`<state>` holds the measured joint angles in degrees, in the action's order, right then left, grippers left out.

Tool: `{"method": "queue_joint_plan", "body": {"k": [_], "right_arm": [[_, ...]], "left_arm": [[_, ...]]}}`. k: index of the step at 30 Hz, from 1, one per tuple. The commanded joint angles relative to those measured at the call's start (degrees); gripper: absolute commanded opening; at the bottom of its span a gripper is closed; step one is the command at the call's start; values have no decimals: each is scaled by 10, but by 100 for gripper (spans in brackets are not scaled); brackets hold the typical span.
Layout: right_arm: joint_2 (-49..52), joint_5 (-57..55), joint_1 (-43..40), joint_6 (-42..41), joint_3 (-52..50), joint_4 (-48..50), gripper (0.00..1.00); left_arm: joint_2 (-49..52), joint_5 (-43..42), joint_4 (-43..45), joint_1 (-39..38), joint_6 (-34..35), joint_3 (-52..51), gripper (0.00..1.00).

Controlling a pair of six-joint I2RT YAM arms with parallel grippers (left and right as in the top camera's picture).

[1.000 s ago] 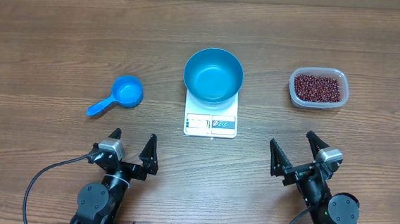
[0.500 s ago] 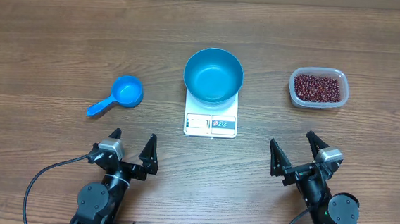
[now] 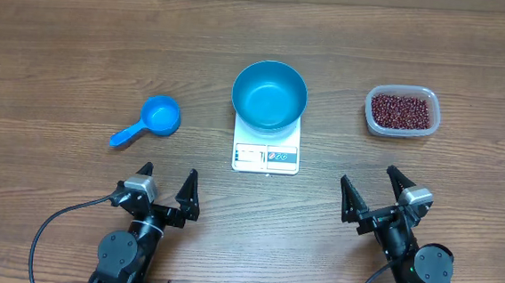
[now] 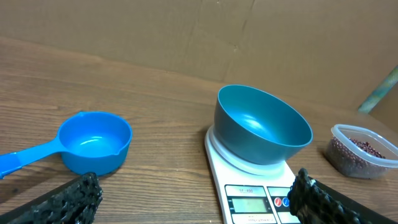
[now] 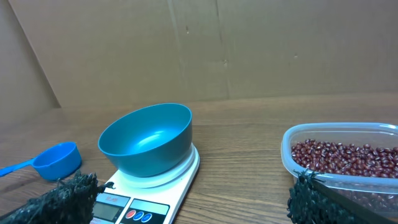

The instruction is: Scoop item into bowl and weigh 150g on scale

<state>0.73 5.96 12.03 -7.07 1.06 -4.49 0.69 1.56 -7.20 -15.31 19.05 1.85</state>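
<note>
Looking down from the overhead camera, you are seeing both grippers hovering low near the front edge of the table, and neither of them is touching anything. Your left gripper is holding its two fingers spread wide apart, and only the wood is showing between them. Your right gripper is doing the same: the fingers are released, standing wide and grasping nothing.

The bowl is sitting upright on the scale, in the middle of the table. It is covering most of the white platform, so mainly the strip with the display is showing, on the side nearest to the grippers. The inside of the bowl is looking smooth and blue. The display is perhaps showing some digits, but they are too small and I cannot tell which.

The beans are lying as a loose dark red heap in a clear plastic tub. This tub is standing to the right of the scale, apart from it, and beyond your right gripper.

The small blue scoop is lying on the wood to the left of the scale, apart from it, beyond your left gripper. Its cup is facing up, and its handle is pointing left and toward the front edge.
</note>
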Motion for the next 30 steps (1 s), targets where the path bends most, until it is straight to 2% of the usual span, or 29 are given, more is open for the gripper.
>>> {"method": "queue_joint_plan", "body": {"k": [1, 10, 13, 17, 23, 30], "right_arm": [[-6, -4, -2, -2, -6, 3, 100], [-6, -3, -2, -2, -6, 3, 100], [-6, -3, -2, -2, -6, 3, 100], [-6, -3, -2, -2, -6, 3, 100], [-6, -4, -2, -2, -6, 3, 100], [-6, -4, -2, -2, -6, 3, 100]], "left_arm": [[-4, 3, 4, 3, -12, -3, 100], [-4, -102, 2, 3, -13, 14, 100], [3, -98, -31, 3, -55, 59, 99], [49, -50, -112, 3, -129, 155, 100], [183, 15, -200, 3, -214, 322, 100], [352, 138, -312, 3, -229, 548, 100]]}}
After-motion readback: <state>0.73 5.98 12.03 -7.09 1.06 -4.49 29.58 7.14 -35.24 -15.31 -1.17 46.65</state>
